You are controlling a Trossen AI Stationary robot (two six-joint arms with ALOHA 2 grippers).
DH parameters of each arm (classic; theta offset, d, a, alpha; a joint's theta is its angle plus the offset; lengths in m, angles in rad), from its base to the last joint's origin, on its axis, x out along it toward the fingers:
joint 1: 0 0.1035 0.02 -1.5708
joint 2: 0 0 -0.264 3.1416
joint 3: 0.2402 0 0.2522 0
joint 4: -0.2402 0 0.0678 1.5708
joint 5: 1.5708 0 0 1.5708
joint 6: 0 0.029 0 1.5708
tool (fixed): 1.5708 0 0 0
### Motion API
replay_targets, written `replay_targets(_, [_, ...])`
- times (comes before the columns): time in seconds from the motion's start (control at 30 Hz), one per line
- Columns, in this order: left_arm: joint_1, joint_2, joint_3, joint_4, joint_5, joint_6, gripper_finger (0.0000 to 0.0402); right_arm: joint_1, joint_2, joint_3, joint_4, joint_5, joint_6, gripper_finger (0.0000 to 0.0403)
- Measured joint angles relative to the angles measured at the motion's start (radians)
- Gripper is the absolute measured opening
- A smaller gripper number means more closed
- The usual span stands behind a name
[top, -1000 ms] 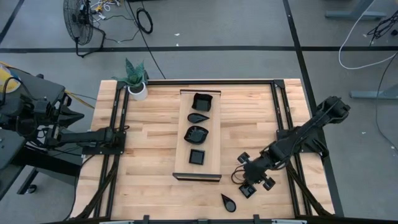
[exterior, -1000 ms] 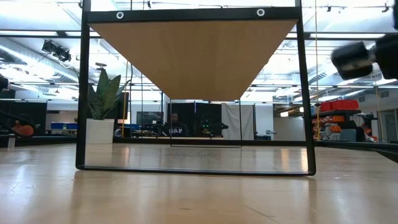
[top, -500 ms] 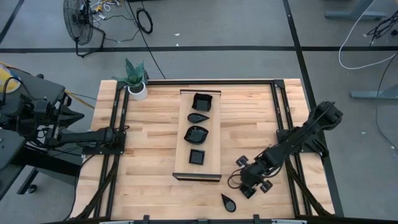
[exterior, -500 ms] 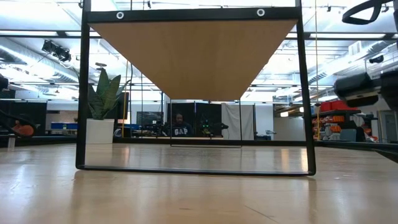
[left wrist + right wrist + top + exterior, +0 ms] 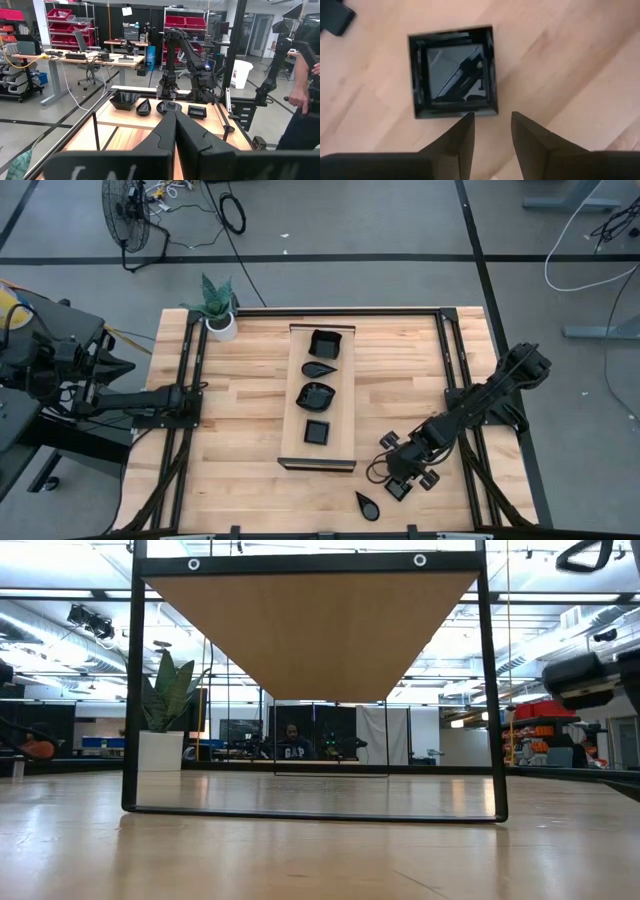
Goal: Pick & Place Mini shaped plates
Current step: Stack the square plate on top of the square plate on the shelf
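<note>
Four glossy black mini plates lie in a row on the pale wooden board (image 5: 341,395): a wavy-rimmed bowl (image 5: 324,343), a teardrop (image 5: 319,368), a leaf (image 5: 316,394) and a square (image 5: 317,432). Another teardrop plate (image 5: 367,505) rests on the table by its near edge. A square plate (image 5: 452,72) lies flat on the table under my right gripper (image 5: 492,125), which is open and points down, its fingertips hovering over one edge of the plate. In the high view that gripper (image 5: 398,476) hides only a small part of this plate (image 5: 396,491). My left gripper (image 5: 175,117) is shut and waits at the table's left edge (image 5: 198,390).
A small white pot with a green plant (image 5: 220,320) stands at the far left corner. Black frame rails (image 5: 455,380) run along the table's left and right sides. A person (image 5: 305,75) stands beyond the table in the left wrist view. Bare wood lies between the board and both rails.
My right gripper has moved a little toward the table's near edge and the left, and has come down, then slowed almost to a stop above the square plate. The plates have stayed where they were.
</note>
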Motion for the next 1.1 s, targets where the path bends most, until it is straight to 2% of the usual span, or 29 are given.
replay_targets(0.17, [0.0,0.0,0.0,0.001,0.0,0.0,0.0014,0.012,-0.001,0.039,-0.053,-0.007,0.086,0.0131])
replay_targets(0.37, [0.0,0.0,0.0,0.001,0.0,0.0,0.0014,0.017,-0.002,0.045,-0.102,-0.009,0.526,0.0131])
replay_targets(0.57, [0.0,0.0,0.0,0.0,0.0,0.0,0.0014,0.058,-0.002,0.045,-0.12,-0.016,0.779,0.0131])
replay_targets(0.73, [0.0,0.0,0.0,0.0,0.0,0.0,0.0014,0.099,-0.002,0.045,-0.076,-0.01,0.867,0.0131])
replay_targets(0.97, [0.0,0.0,0.0,0.0,0.0,0.0,0.0014,0.139,-0.002,0.045,-0.037,0.12,0.978,0.0131])
replay_targets(1.1, [0.0,0.0,0.0,0.0,0.0,0.0,0.0014,0.14,-0.002,0.044,-0.037,0.154,1.005,0.0131])
